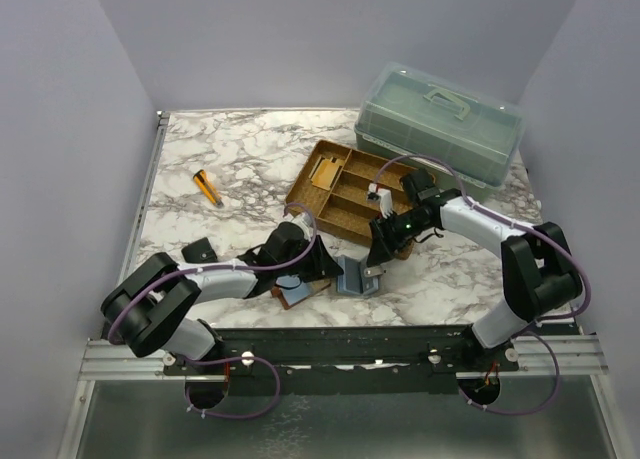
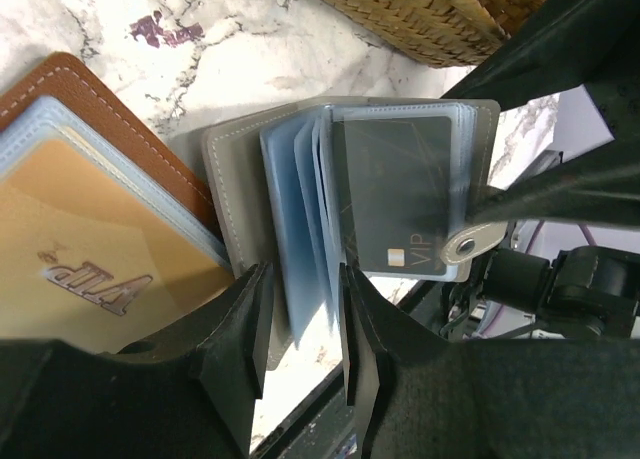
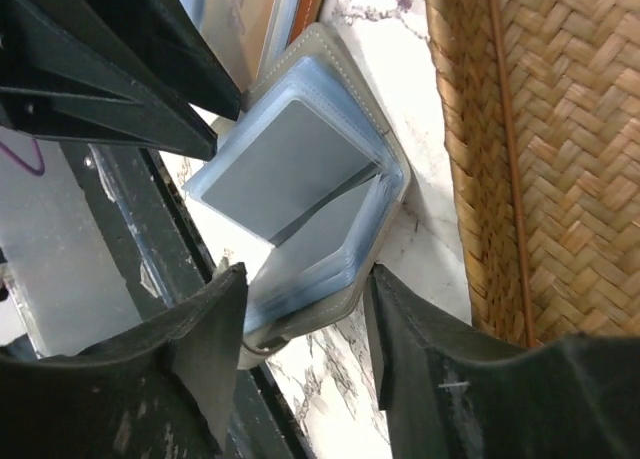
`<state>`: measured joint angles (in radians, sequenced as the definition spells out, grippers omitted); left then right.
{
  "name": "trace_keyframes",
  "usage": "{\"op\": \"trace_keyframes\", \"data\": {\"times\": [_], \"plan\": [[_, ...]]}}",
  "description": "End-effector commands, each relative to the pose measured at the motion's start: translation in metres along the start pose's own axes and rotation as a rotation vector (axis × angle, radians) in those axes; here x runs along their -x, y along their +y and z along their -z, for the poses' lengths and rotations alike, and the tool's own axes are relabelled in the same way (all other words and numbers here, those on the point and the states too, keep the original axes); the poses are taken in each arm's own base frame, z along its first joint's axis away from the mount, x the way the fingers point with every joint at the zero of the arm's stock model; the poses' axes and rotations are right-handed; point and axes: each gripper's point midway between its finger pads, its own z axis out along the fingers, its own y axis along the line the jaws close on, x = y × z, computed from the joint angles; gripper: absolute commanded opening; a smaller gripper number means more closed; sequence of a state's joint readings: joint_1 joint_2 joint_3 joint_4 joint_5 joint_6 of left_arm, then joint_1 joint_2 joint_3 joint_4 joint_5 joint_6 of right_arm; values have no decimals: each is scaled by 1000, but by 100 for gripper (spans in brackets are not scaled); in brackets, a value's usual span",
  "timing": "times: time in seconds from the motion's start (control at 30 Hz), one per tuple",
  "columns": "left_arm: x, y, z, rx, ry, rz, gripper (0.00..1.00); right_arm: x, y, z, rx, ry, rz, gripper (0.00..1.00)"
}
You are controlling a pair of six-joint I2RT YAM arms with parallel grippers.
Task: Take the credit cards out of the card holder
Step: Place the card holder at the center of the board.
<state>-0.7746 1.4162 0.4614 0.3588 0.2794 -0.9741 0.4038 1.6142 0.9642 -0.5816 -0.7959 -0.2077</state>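
The reddish-brown card holder (image 1: 292,295) lies open near the table's front edge. In the left wrist view the card holder (image 2: 60,89) shows a blue sleeve and a tan-orange VIP credit card (image 2: 90,259). Beside it stands a blue-grey folder (image 1: 355,277) holding a dark VIP card (image 2: 395,194). My left gripper (image 2: 305,309) is open, and the folder's clear blue sleeves (image 2: 300,219) stick up between its fingers. My right gripper (image 3: 305,319) is open astride the folder's (image 3: 300,169) lower edge, its right finger against the cover.
A woven tray (image 1: 345,189) with compartments sits just behind both grippers. A green lidded box (image 1: 440,119) stands at the back right. A small black case (image 1: 200,250) and an orange-and-black tool (image 1: 208,187) lie to the left. The black front rail (image 1: 340,344) is close below.
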Motion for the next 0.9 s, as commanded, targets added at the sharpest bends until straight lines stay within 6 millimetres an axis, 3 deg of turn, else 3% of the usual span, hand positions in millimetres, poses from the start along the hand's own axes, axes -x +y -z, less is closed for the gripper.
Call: {"op": "trace_keyframes", "data": {"times": [0.0, 0.17, 0.3, 0.4, 0.47, 0.53, 0.87], "plan": [[5, 4, -5, 43, -9, -31, 38, 24, -7, 18, -113, -70, 112, 61], [4, 2, -10, 43, 9, -36, 37, 30, -13, 24, -169, -83, 143, 62], [6, -4, -9, 27, 6, -45, 37, 45, -10, 38, -217, -130, 211, 63], [6, -6, -9, 20, 7, -46, 37, 53, 25, 43, -67, -179, 289, 63], [6, -7, -10, 17, 11, -47, 37, 47, 51, 37, 103, -183, 277, 63], [6, -8, -9, 14, 10, -45, 36, 37, 63, 28, 229, -157, 226, 63], [15, -20, 8, -24, -61, -48, 37, 7, 34, -12, 264, -49, -13, 60]]}}
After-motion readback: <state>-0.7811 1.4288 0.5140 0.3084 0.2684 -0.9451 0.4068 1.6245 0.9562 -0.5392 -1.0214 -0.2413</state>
